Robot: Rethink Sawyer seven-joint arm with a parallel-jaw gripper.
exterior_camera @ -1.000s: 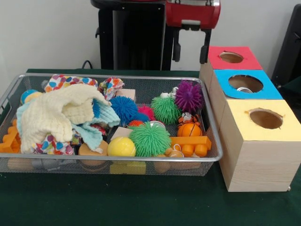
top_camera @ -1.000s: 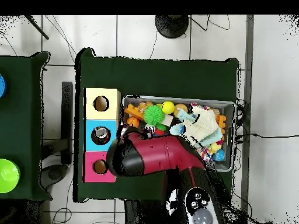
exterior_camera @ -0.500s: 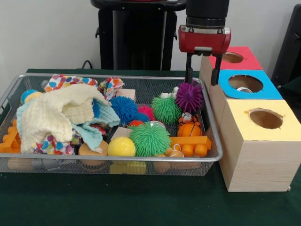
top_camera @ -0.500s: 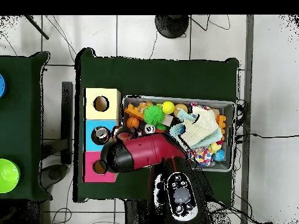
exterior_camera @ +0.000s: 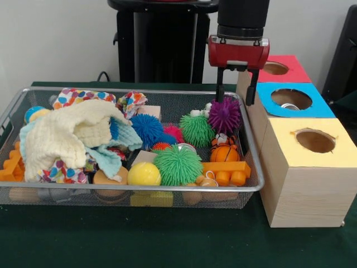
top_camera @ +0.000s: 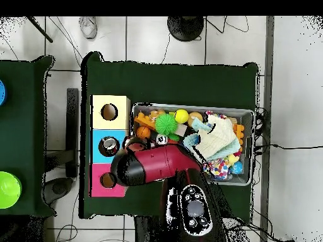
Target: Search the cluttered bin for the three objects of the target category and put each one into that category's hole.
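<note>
My gripper (exterior_camera: 235,96) hangs open and empty just above the purple spiky ball (exterior_camera: 224,114), at the far right end of the wire bin (exterior_camera: 139,188). Beside that ball lie a small green spiky ball (exterior_camera: 196,129), a blue one (exterior_camera: 147,128) and a big green one (exterior_camera: 177,164). Right of the bin stand three wooden boxes with holes: red top (exterior_camera: 293,71), blue top (exterior_camera: 318,107) and yellow top (exterior_camera: 340,151). In the overhead view the red arm (top_camera: 158,167) hides the gripper.
The bin also holds a cream cloth (exterior_camera: 67,134), a dotted cloth (exterior_camera: 75,96), a yellow ball (exterior_camera: 144,174), a small basketball (exterior_camera: 224,153) and orange bricks (exterior_camera: 226,167). Something pale lies inside the blue hole (exterior_camera: 289,105). A person's shoe (top_camera: 88,26) shows at the overhead view's top edge.
The gripper came down into the front view from the top edge, then shifted slightly left and down above the purple ball. It stays open. Nothing in the bin has moved.
</note>
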